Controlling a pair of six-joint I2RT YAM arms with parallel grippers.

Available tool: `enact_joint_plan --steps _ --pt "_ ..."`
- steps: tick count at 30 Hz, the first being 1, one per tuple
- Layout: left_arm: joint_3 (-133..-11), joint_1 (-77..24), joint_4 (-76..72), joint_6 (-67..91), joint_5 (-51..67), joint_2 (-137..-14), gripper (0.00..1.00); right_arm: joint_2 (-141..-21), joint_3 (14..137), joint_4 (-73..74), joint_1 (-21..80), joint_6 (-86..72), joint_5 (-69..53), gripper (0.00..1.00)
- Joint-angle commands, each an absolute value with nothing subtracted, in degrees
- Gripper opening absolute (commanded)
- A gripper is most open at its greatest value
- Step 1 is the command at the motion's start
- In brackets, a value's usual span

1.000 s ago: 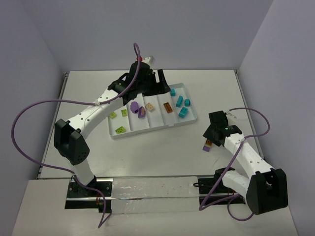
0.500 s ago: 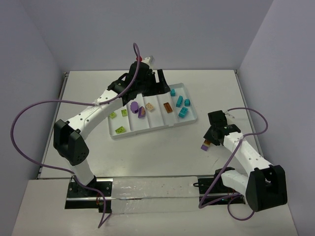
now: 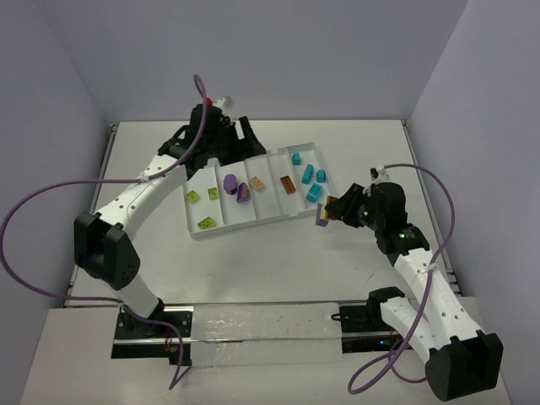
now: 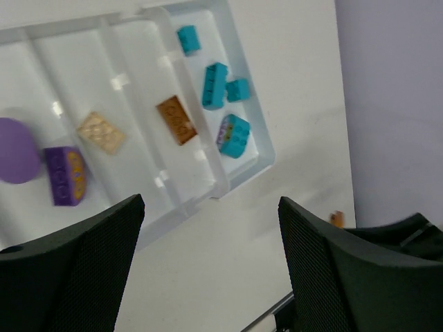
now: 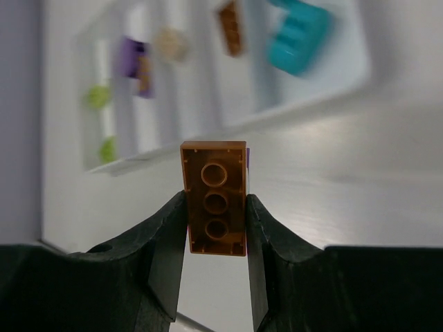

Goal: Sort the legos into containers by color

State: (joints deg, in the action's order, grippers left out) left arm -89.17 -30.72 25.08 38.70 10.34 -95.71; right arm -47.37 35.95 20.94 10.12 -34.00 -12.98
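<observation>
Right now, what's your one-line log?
left gripper: open, near white plastic tray | right gripper: holding orange-brown plastic brick

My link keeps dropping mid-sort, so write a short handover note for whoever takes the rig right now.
Left hand: open, empty, above the white plastic five-compartment tray.
Right hand: shut on an orange-brown plastic brick with a purple piece behind it, at the tray's near right corner.
Done: one colour per compartment: lime green bricks, purple bricks, tan brick, sorted orange-brown brick, teal bricks.
Left: set the held brick beside the sorted orange-brown one; the purple piece probably needs separating first. No other loose brick in view.
</observation>
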Motion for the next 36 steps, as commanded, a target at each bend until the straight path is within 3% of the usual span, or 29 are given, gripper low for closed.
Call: enact_joint_plan --steps 1,6,15,28,36 --pt "-83.79 -26.20 17.77 37.75 20.67 -88.27 0.85 -47.46 37.42 -1.93 10.04 -33.34 -39.77 0.00" --pt "-71.69 -25.31 6.74 37.89 33.30 -82.97 0.86 -52.65 36.50 -18.14 10.02 -39.71 -50.11 0.00" --pt "-54.50 -25.86 -16.79 45.65 51.25 -78.33 0.86 -58.59 35.55 -38.98 10.24 -52.86 -54.82 0.00" --pt "-48.83 -32.39 -40.29 55.29 53.70 -79.12 0.83 -62.36 37.55 -42.10 14.03 -55.42 -54.18 0.00" --pt "-51.17 -34.02 -41.11 55.53 54.23 -81.75 0.77 -64.27 38.40 -44.21 15.47 -57.10 -54.60 0.00"
